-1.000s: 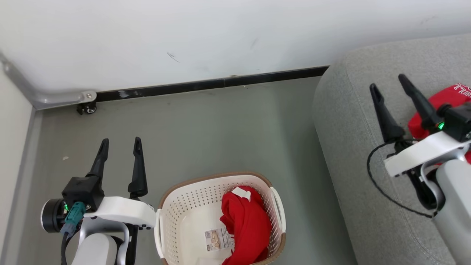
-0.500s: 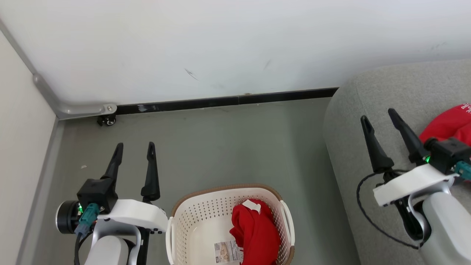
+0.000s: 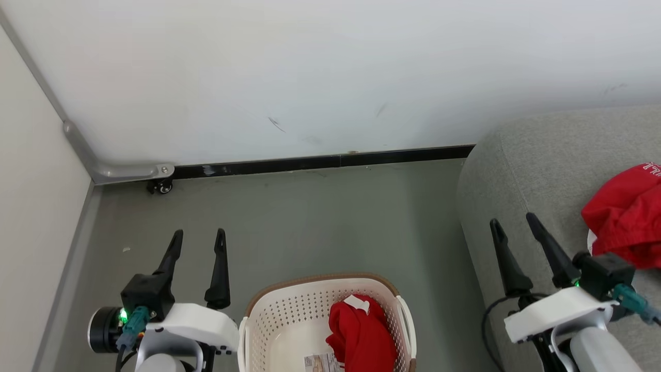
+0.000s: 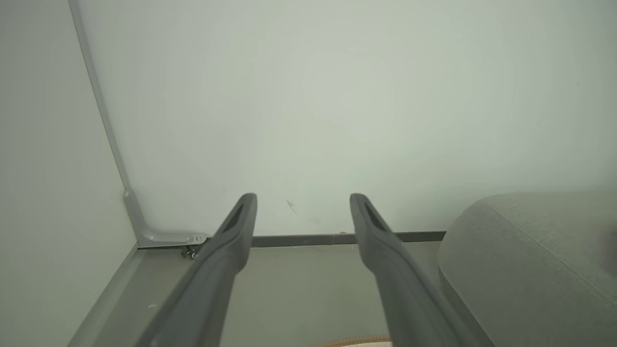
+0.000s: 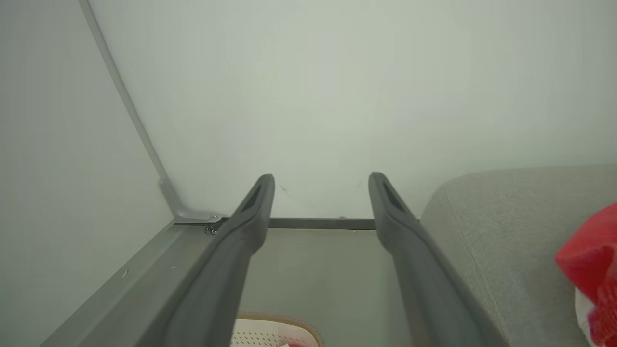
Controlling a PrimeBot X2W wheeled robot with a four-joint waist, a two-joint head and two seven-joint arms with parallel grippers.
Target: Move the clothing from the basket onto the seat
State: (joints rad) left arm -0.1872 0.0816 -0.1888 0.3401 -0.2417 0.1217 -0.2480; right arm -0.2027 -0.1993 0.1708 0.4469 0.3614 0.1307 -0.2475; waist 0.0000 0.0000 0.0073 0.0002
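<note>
Presently placed: bright red fabric garment [image 3: 622, 225] on light grey woven seat [image 3: 537, 165].
Outstanding: second red garment [image 3: 361, 336] in cream perforated plastic basket [image 3: 284, 320].
Left gripper [image 3: 199, 233], right gripper [image 3: 513, 219]: spread wide, empty.
Advice: pinch bunched cloth, lift straight up.

- basket [image 3: 279, 320]: cream plastic, smooth, slightly shiny, holes all over the walls; brown rim looks matt
- clothing [image 3: 361, 336]: soft red cloth, matt, crumply
- seat [image 3: 537, 175]: grey woven fabric, kinda coarse
- floor [image 3: 320, 217]: smooth matt grey
- corner bracket [image 3: 129, 169]: brushed-looking metal
- wall [image 3: 330, 67]: smooth white, a few scuffs
</note>
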